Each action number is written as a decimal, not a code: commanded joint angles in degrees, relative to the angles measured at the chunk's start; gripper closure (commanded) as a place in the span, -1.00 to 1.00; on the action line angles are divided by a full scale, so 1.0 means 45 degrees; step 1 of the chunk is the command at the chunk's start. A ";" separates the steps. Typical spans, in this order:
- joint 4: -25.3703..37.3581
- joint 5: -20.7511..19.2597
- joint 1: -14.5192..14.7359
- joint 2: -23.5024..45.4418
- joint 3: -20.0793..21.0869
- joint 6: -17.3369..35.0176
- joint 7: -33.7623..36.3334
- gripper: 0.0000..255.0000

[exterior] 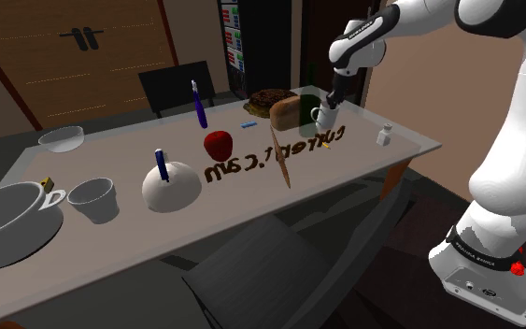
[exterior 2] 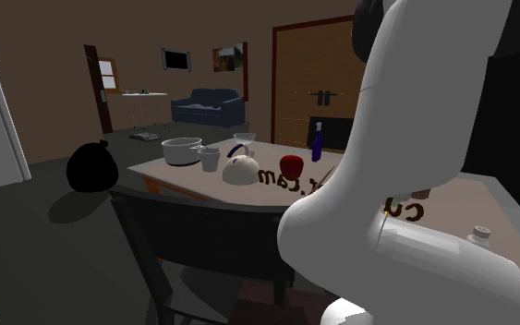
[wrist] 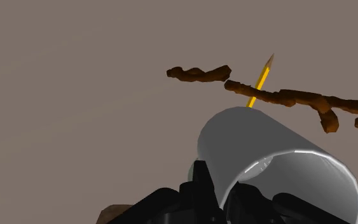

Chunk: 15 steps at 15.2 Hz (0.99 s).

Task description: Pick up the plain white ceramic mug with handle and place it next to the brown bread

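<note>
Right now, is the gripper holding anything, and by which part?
Yes: the gripper clasps the white mug by its wall at the rim.

Table [exterior: 120,161] seen from the shoulder view's left to right | left end: big bowl [exterior: 4,229], cup [exterior: 93,199], small bowl [exterior: 61,139] | middle: white dome [exterior: 172,190], apple [exterior: 218,144], blue bottle [exterior: 200,110], pencil [exterior: 282,164] across brown lettering [exterior: 242,168] | far end: bread [exterior: 286,114], shaker [exterior: 384,136] near the edge

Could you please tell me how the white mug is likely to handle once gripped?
The mug looks rigid and glossy, so it may slip. Pinched at one wall by the end effector, it could tilt.
</note>
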 commanded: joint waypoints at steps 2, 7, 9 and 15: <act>-0.0208 0.0063 0.0005 0.0265 0.0028 0.0478 -0.0056 1.00; -0.0493 0.0174 -0.0013 0.0710 0.0068 0.1202 -0.0178 1.00; -0.0602 0.0230 -0.0024 0.0936 0.0091 0.1536 -0.0238 1.00; -0.0602 0.0231 -0.0021 0.0936 0.0088 0.1535 -0.0239 1.00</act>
